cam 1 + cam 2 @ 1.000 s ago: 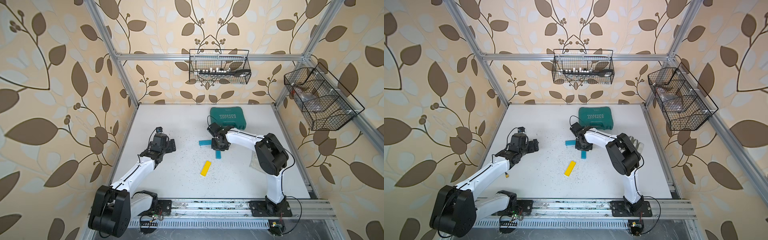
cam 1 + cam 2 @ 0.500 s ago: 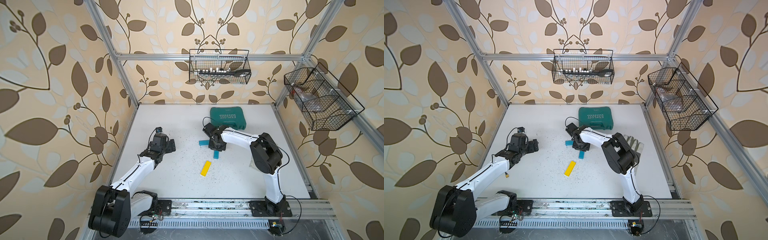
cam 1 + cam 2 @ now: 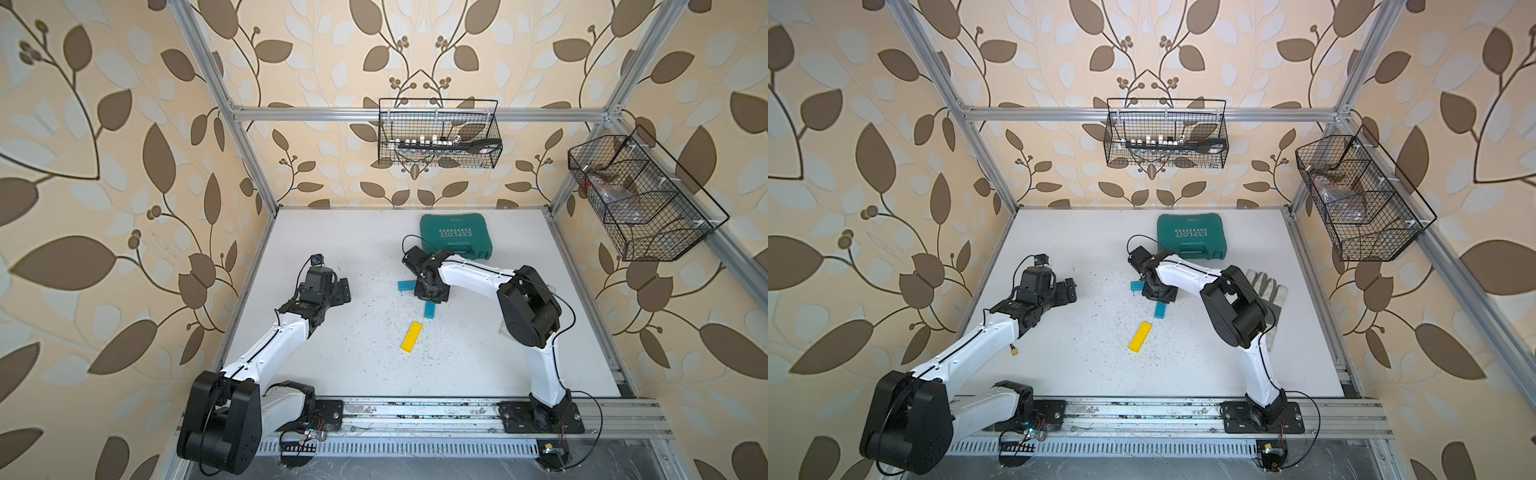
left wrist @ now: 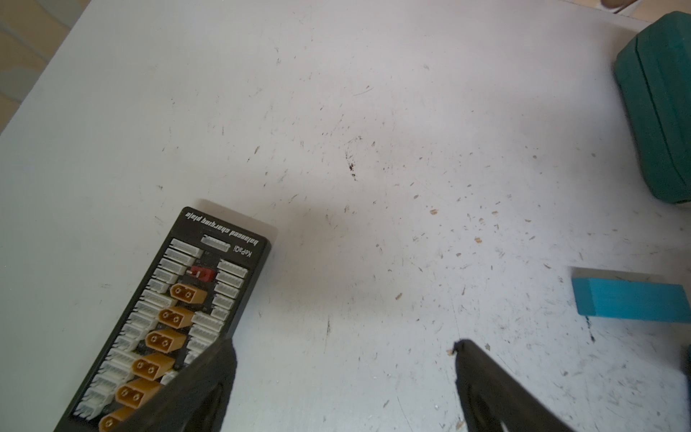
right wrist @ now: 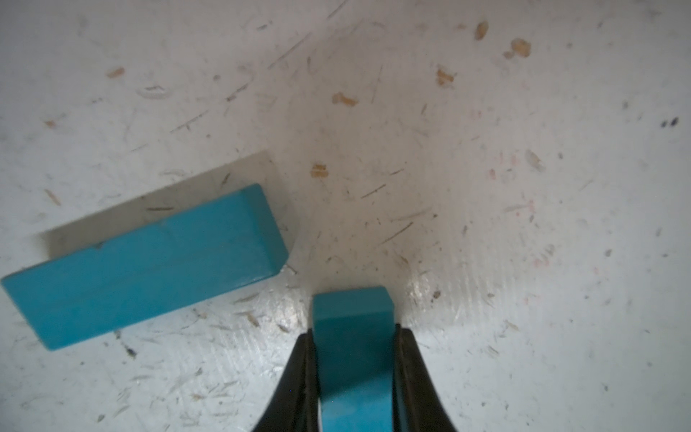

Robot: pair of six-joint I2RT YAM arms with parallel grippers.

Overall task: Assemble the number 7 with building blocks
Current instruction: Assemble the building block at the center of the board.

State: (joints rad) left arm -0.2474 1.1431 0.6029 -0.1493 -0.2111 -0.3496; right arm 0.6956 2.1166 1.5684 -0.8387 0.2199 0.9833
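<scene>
The yellow block lies flat on the table, nearest the front, apart from both claws. Beyond it, the right claw pinches one blue block by its long sides, the end poking out ahead. The second blue block lies just beside, not touching. The left claw gapes wide, empty.

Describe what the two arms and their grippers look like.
The left arm and right arm match. Each has glossy white tubular links between bulky black joint housings, with thin black cables running along them. The left gripper and right gripper are black, with tapered matte black jaws. No markings are legible on either arm.
</scene>
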